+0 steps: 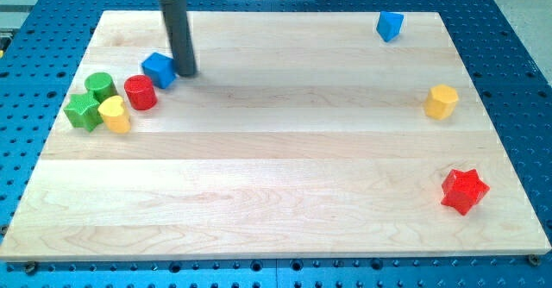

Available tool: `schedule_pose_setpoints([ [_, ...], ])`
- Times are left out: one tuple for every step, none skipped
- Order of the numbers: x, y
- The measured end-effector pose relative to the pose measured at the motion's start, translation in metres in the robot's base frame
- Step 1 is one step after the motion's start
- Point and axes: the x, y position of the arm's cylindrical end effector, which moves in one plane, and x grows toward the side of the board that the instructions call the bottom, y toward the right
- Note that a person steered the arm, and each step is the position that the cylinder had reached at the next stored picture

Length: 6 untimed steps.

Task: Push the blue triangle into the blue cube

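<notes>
While standing upright in the frame's upper left, my tip touches the blue cube's right side; having no pincer, it holds nothing, and the blue triangle sits upper right.

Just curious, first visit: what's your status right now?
My tip touching small blue block, its right side. Other blue block far right, top edge. Board between them bare.

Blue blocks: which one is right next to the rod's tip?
The blue block at the view's upper left, beside my tip and the red cylinder; the other blue block sits far right.
</notes>
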Motion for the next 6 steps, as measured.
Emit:
schedule_pose_setpoints([
  [-0.005, -0.009],
  [-0.006, -0.009],
  [-0.006, -0.009],
  [-0.006, -0.01],
  [-0.018, 0.021],
  [-0.007, 0.135],
])
